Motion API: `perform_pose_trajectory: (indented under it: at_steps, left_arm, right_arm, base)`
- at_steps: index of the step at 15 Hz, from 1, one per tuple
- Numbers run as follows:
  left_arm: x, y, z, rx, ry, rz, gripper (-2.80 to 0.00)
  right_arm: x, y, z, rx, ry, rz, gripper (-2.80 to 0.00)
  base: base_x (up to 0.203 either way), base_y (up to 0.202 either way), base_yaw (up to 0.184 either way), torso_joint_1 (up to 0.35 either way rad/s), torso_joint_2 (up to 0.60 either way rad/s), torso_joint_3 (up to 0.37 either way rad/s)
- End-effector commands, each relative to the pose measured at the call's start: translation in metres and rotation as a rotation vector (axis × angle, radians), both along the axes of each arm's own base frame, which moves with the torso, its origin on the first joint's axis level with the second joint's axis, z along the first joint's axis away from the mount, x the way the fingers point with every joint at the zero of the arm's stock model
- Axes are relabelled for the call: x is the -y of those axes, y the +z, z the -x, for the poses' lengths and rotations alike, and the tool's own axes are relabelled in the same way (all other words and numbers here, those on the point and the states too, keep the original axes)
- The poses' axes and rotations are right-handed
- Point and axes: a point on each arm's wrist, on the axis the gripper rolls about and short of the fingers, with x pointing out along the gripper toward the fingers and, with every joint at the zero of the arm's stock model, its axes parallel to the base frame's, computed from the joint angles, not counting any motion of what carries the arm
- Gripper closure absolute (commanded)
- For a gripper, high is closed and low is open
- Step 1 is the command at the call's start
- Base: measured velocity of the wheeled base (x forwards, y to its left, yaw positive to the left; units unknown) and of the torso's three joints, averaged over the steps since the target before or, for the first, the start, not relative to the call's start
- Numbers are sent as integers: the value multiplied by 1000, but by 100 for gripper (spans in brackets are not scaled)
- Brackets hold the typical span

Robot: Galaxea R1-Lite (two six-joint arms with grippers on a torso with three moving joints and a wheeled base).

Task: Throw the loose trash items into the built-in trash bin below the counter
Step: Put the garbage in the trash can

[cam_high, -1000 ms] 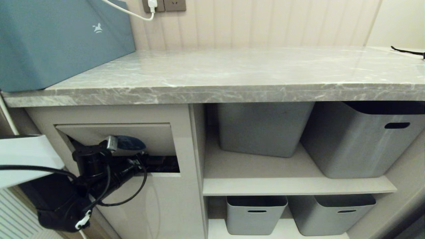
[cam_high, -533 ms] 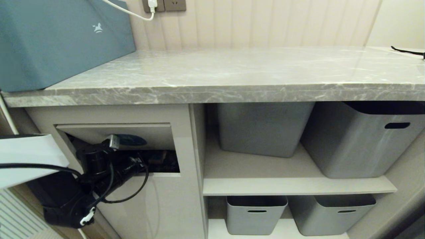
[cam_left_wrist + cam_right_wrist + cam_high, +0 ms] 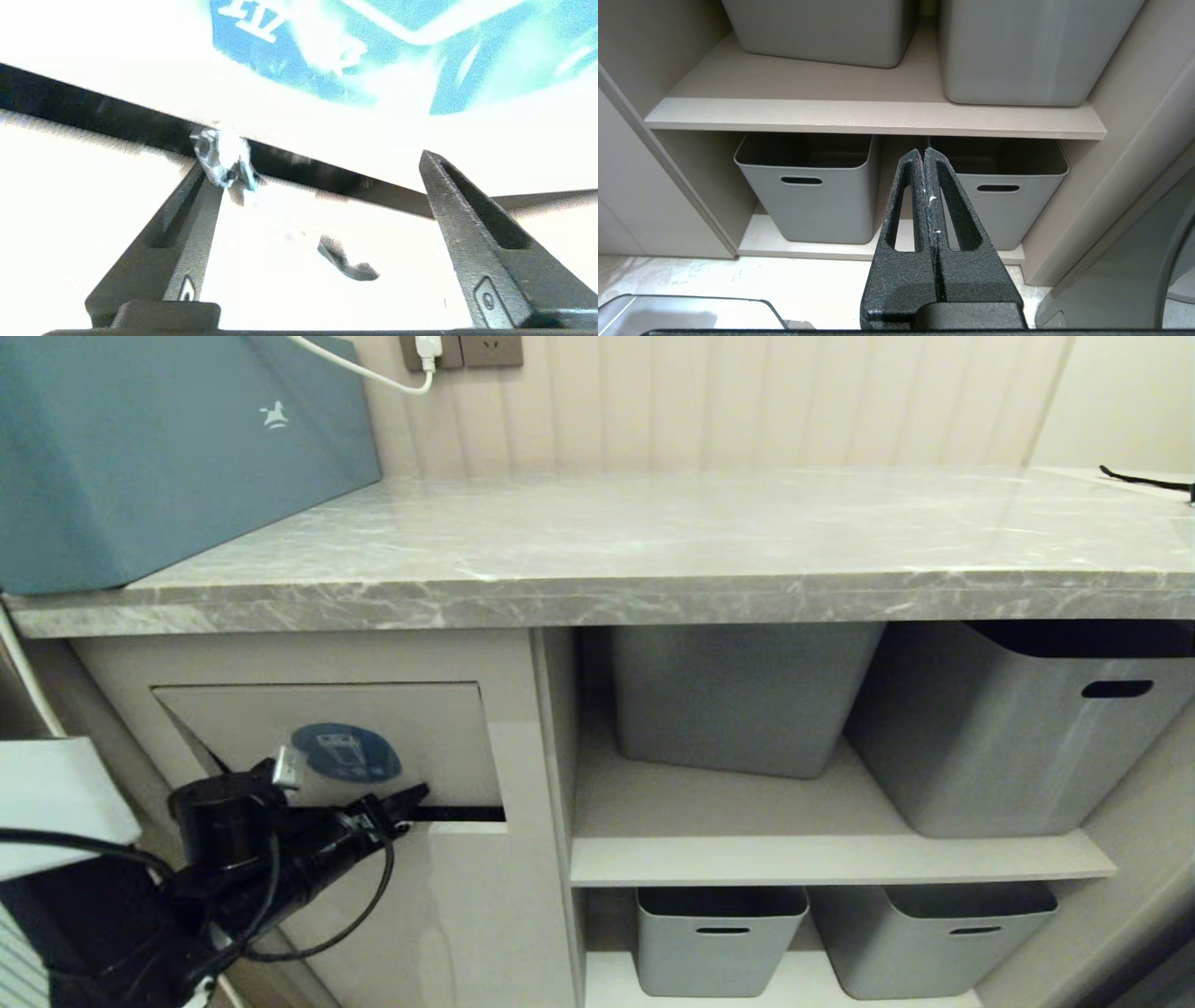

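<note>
Under the grey marble counter, the built-in trash bin's beige flap hangs almost closed, its blue oval sticker facing out. Only a thin dark slot shows along its lower edge. My left gripper sits just in front of that slot and is open, with nothing between the fingers. A small crumpled bluish scrap clings to one fingertip, and another sliver shows against the panel below. The loose trash items are out of view. My right gripper is shut and empty, parked facing the lower shelf.
A large grey-blue box stands on the counter's left end, with a white cable plugged in behind it. Grey tubs fill the open shelves to the right, and two smaller ones sit below.
The left gripper has pulled back out of the bin opening, down and to the left, and its fingers have opened. The flap has swung from pushed-in to nearly closed. The right arm has not moved.
</note>
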Motion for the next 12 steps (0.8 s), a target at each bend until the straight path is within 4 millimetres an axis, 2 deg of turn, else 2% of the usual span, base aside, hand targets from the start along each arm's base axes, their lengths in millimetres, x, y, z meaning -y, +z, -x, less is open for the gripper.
perform_pose_trajectory:
  at_steps: [1, 4, 9, 12]
  left_arm:
    - [-3, 12, 23, 10, 3, 5, -280]
    - [-6, 19, 41, 16, 43, -12, -280]
    - [-9, 31, 81, 28, 42, -9, -280]
    - [-14, 31, 108, -33, 89, -29, -280]
  right_arm:
    - [0, 0, 0, -1, 0, 0, 0]
    - [0, 0, 0, -2, 1, 0, 0]
    - [0, 0, 0, -1, 1, 0, 0]
    - [0, 0, 0, -1, 1, 0, 0]
  base:
    - [0, 0, 0, 0, 0, 0]
    - [0, 0, 0, 0, 0, 0]
    - [0, 0, 0, 0, 0, 0]
    - [0, 0, 0, 0, 0, 0]
